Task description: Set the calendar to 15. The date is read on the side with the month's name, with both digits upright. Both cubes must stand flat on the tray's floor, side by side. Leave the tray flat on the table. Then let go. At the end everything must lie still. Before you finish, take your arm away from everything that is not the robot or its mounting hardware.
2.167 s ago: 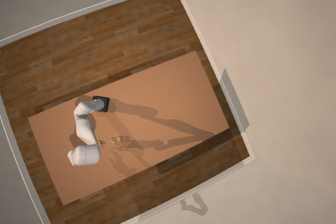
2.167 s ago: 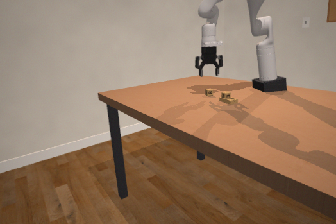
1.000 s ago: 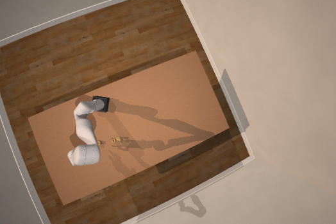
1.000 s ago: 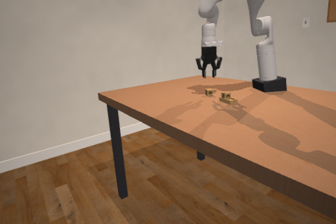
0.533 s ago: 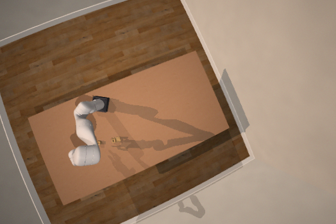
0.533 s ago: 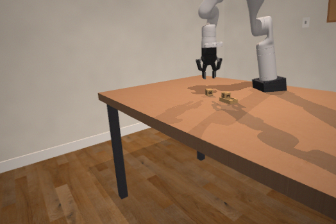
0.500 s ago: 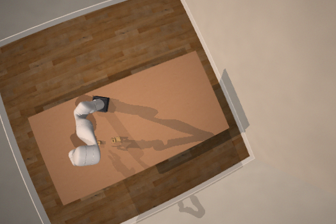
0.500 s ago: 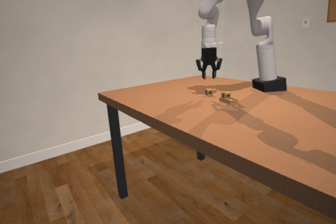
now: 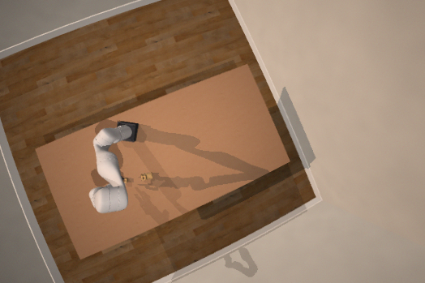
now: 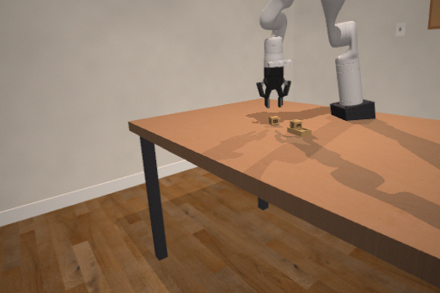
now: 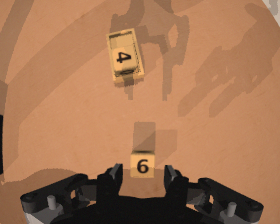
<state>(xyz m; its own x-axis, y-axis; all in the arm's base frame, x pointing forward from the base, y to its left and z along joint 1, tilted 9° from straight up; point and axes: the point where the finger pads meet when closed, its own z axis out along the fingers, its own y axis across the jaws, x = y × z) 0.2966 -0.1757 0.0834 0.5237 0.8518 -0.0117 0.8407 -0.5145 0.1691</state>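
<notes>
Black two-fingered gripper [image 10: 274, 105] [image 11: 143, 173], pointing down, is held above the tan wooden table [image 9: 211, 117] [image 10: 218, 130] [image 11: 66, 125]; fingers apart, nothing clamped. Loose pale-wood cube [image 9: 126, 180] [image 10: 274, 121] [image 11: 142, 165] is seen on the table below the fingertips, outside the tray; black "6"-like figure is shown on its top as viewed from the wrist, an "8"-like one on a side in the exterior view. Small yellowish wooden tray [image 9: 150, 177] [image 10: 299, 131] [image 11: 139, 64] is seated on the table near the loose cube, apart from it. Second pale-wood cube [image 9: 143, 177] [image 10: 295, 124] [image 11: 124, 58] is carried at one end of the tray, sideways "4" on top. Its side figure cannot be read reliably.
</notes>
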